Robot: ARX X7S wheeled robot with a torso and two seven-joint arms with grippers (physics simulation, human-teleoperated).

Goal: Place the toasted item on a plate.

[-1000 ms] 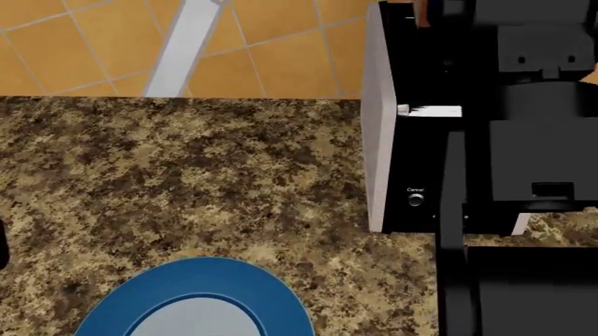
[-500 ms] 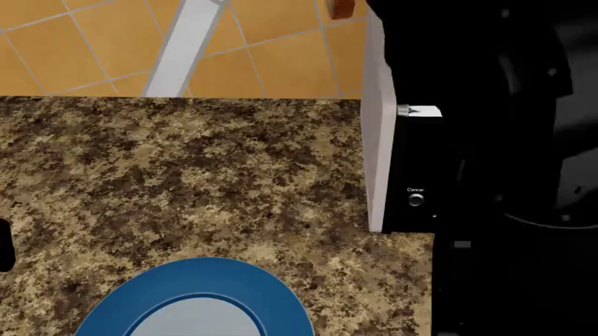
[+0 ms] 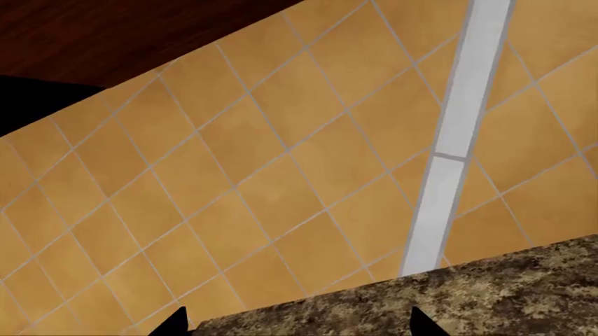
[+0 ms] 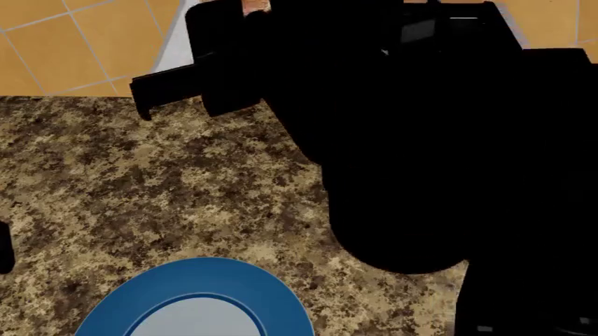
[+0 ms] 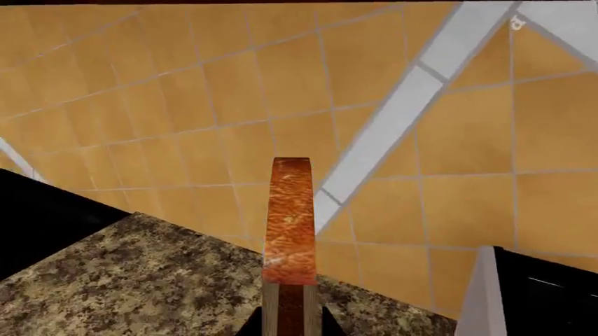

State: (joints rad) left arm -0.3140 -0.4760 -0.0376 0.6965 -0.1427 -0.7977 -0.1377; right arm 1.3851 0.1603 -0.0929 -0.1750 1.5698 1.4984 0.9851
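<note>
Right gripper (image 5: 291, 323) is clamped on the toasted item (image 5: 291, 231), pinching its lower end between two dark fingertips (image 5: 254, 325); in the right wrist view the slice stands edge-on with orange-brown crust facing the camera, lifted clear above the speckled granite counter (image 5: 140, 280), with orange wall tiles (image 5: 168, 105) behind it. In the head view the black right arm (image 4: 421, 154) fills most of the frame over the counter, and only a small orange-tan bit of the slice shows at its far end. The plate (image 4: 201, 280), blue-rimmed, sits on the counter's near edge, well apart from the slice and nearer the robot. Left gripper (image 3: 294, 325) shows only two dark tips spread wide apart, nothing between them, at the counter's back edge facing the tiled wall.
</note>
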